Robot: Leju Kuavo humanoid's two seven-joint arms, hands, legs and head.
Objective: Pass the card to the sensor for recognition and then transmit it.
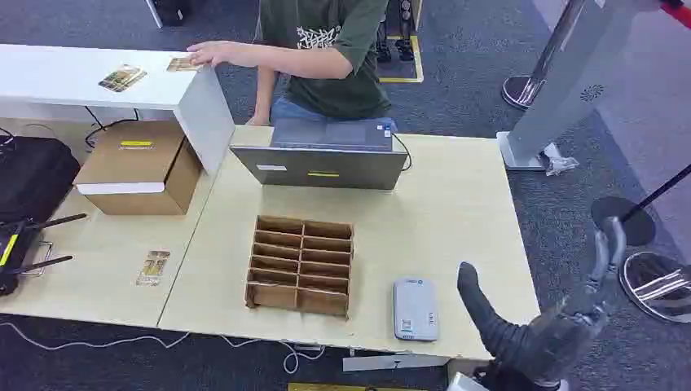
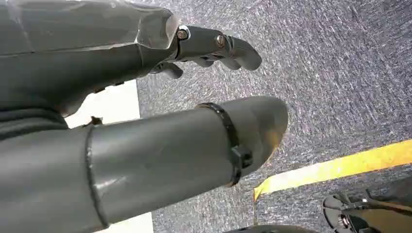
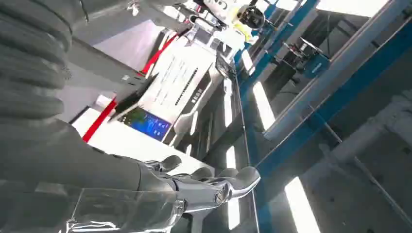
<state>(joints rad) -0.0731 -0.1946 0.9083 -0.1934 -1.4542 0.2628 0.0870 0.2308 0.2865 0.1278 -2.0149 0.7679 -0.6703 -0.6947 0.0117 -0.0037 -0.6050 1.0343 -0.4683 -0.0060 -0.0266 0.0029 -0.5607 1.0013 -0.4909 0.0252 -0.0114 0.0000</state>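
Note:
A printed card (image 1: 153,267) lies flat on the left part of the wooden table (image 1: 456,220). Two more cards rest on the white shelf: one (image 1: 122,77) by itself, one (image 1: 183,63) under a person's hand (image 1: 208,54). The grey sensor pad (image 1: 415,308) lies near the table's front edge, right of the wooden slotted organiser (image 1: 300,265). My right hand (image 1: 546,326) is raised past the table's front right corner, thumb and fingers apart, holding nothing; its fingers (image 3: 214,187) point up toward the ceiling. My left hand (image 2: 145,145) hangs over the carpet, holding nothing.
A laptop (image 1: 326,155) stands at the back of the table with the person behind it. A cardboard box (image 1: 140,167) sits at the back left, under the white shelf (image 1: 73,77). Black equipment with antennas (image 1: 24,244) lies at the far left. Stanchion bases (image 1: 652,281) stand on the right.

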